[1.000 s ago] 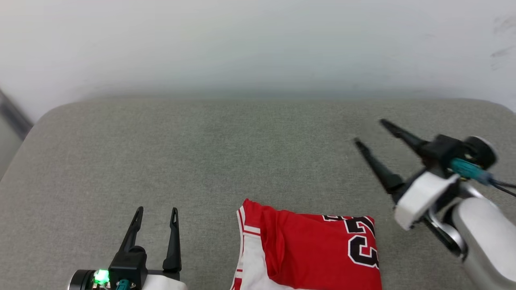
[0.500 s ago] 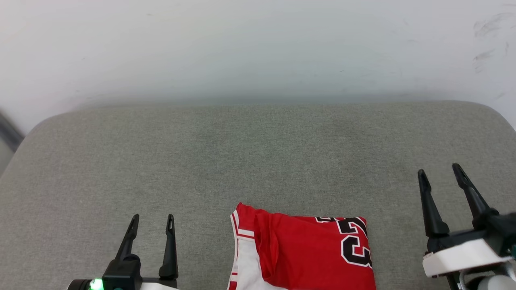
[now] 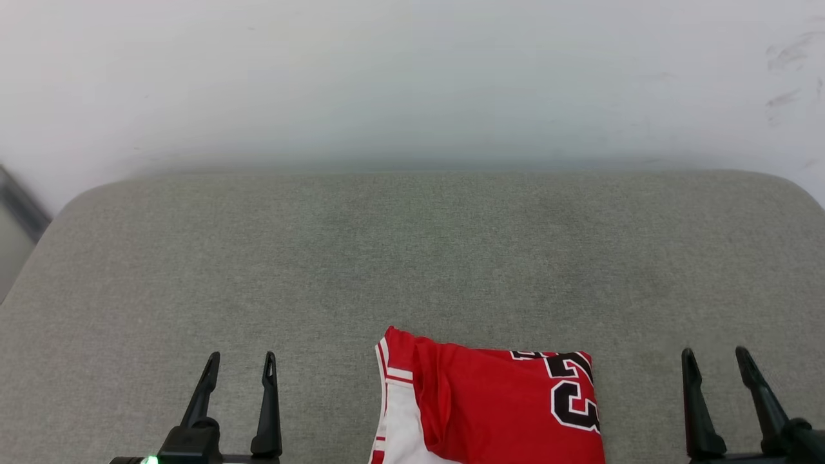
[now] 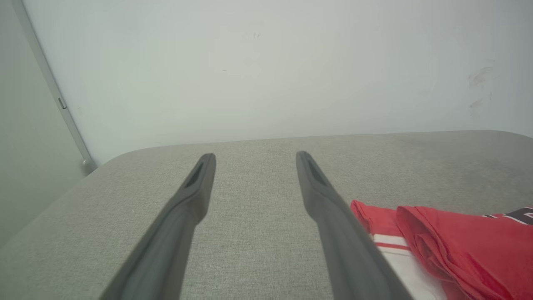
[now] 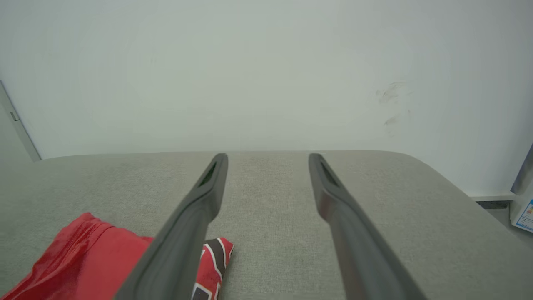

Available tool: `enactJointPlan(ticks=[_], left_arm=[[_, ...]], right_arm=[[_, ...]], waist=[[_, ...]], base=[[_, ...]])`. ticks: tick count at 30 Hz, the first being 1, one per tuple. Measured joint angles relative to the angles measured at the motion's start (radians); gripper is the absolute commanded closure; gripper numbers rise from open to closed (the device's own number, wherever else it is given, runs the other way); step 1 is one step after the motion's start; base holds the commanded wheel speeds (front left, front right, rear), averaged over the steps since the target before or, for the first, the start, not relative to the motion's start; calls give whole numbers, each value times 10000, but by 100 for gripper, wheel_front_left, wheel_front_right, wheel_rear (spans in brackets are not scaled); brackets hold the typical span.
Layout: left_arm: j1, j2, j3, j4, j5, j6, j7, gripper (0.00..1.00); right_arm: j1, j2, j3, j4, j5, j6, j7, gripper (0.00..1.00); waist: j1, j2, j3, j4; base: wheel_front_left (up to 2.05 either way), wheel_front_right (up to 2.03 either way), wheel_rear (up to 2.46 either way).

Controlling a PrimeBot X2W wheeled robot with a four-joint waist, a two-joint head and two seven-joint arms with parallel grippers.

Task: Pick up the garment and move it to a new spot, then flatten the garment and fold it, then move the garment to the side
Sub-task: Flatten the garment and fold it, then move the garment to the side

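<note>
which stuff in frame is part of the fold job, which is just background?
Job: garment, red, lying folded; left gripper, open, empty; right gripper, open, empty.
Background: grey padded surface under the garment; white wall; box beyond the surface's edge.

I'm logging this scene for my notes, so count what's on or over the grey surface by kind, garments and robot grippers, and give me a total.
Garments: 1, the folded red garment.
Grippers: 2, the left gripper and the right gripper, both open and empty.
Total: 3.
</note>
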Motion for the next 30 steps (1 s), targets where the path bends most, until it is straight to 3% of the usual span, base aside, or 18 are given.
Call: enactJointPlan(ticks=[12, 16, 17, 20, 24, 30], left_arm=[[42, -35, 58, 29, 48, -79, 0, 0], [39, -40, 67, 67, 63, -90, 0, 0], [35, -46, 63, 107, 75, -146, 0, 0], [25, -48, 56, 130, 84, -171, 0, 0], [-34, -54, 36, 134, 90, -178, 0, 0], [-116, -61, 31, 134, 90, -192, 0, 0]], right_arm=[[-273, 36, 173, -92, -144, 0, 0, 0], [-1425, -675, 395, -286, -209, 0, 8, 0], [-2358, -1542, 846, -211, -128, 0, 947, 0], [-3179, -2493, 1605, -6, 483, 0, 2911, 0], [-3828, -3754, 2713, 105, 2150, 0, 5904, 0], [-4050, -4832, 3267, 445, 5158, -2, 9451, 0]], waist=[[0, 0, 48, 119], [0, 0, 79, 123], [0, 0, 104, 133], [0, 0, 159, 156], [0, 0, 245, 188], [0, 0, 419, 223]], base=[[0, 0, 0], [0, 0, 0], [0, 0, 0], [0, 0, 0], [0, 0, 0], [0, 0, 0]])
